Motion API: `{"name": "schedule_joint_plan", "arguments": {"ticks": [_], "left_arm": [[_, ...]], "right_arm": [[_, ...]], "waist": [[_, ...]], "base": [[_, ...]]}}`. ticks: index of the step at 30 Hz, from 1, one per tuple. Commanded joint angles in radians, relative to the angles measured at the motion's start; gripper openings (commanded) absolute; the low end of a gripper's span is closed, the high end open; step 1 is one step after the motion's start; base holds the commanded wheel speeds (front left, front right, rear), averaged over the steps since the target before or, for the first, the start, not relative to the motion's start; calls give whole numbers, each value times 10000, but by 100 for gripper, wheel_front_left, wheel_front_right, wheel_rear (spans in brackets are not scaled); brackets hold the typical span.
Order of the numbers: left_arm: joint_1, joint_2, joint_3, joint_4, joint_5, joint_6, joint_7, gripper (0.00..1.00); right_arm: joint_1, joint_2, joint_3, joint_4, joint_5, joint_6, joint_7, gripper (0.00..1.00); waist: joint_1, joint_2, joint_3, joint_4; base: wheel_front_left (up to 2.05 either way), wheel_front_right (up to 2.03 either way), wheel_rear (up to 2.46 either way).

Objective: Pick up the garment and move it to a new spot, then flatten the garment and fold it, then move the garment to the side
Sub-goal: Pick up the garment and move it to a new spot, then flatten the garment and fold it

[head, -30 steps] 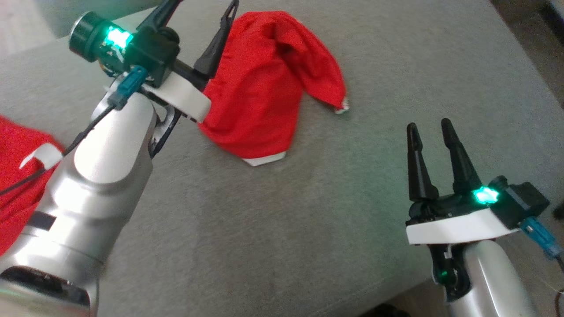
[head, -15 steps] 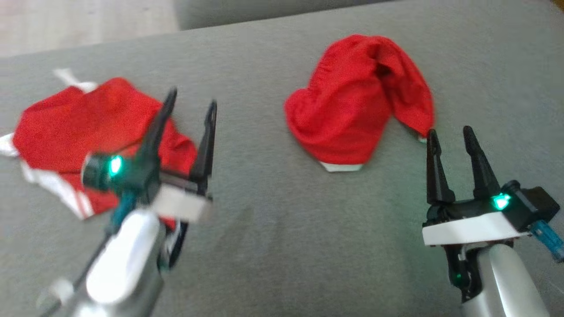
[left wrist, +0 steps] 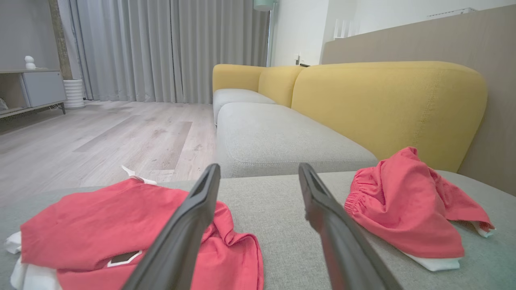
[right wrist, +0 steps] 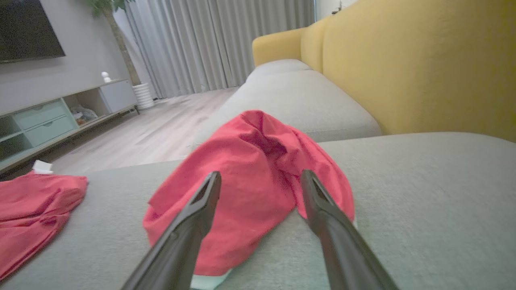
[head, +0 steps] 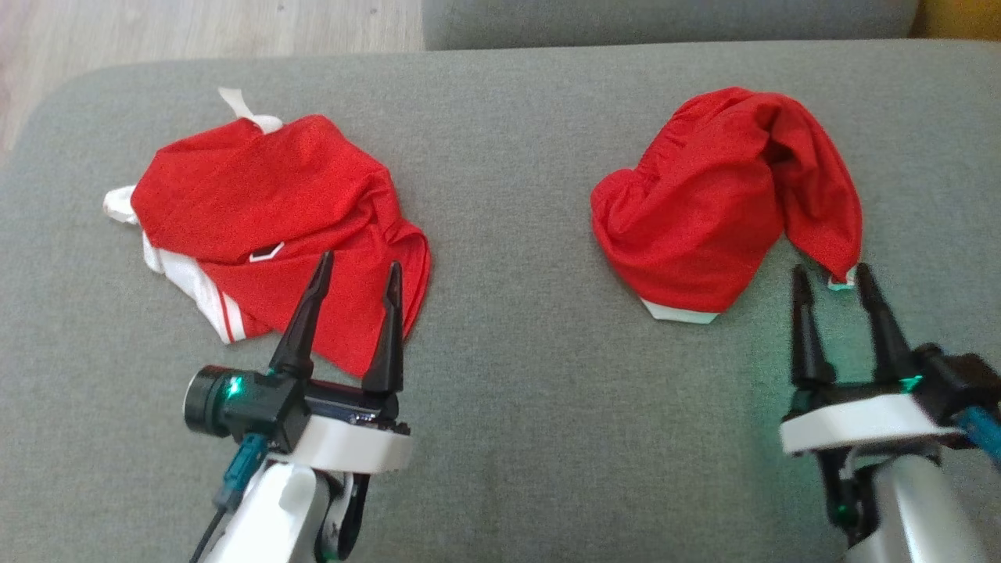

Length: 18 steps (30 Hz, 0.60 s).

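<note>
– As both hang spread and empty, left pincer (head: 359, 260) and right pincer (head: 830, 269) low over the grey sofa cushion (head: 532, 407), why so?
– Poised, likely. Red shorts (head: 712, 219) lie bunched just beyond the right; red jersey (head: 258, 195) rumpled at the left's tips, well apart.

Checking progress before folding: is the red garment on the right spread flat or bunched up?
Bunched up. The red garment sits in a rumpled heap on the cushion, humped and creased, not flat.

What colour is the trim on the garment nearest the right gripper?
White trim on red fabric; head view.
</note>
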Motion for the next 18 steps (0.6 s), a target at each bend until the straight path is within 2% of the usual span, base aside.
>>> {"name": "schedule_joint_plan", "arguments": {"ticks": [1,9,10,18], "left_arm": [[-458,67,397,-306,152,-103,-79,100],[-582,-97,535,-70,482,-438,-79,100],[-613,-154,507,16,564,-521,-79,100],[-739,-384,618,63,778,-678,-79,100]], "right_arm": [[-476,-56,-41,-104,-107,-7,-109,100],[-2185,-56,-1954,3010,-701,-7,-45,100],[-2663,-56,-2266,3823,-1018,-7,13,100],[-4307,-56,-3253,6712,-1662,-7,17,100]], "waist": [[2,-1,99,45],[2,-1,512,67],[2,-1,581,97],[2,-1,861,262]], "base": [[0,0,0],[0,0,0],[0,0,0],[0,0,0]]}}
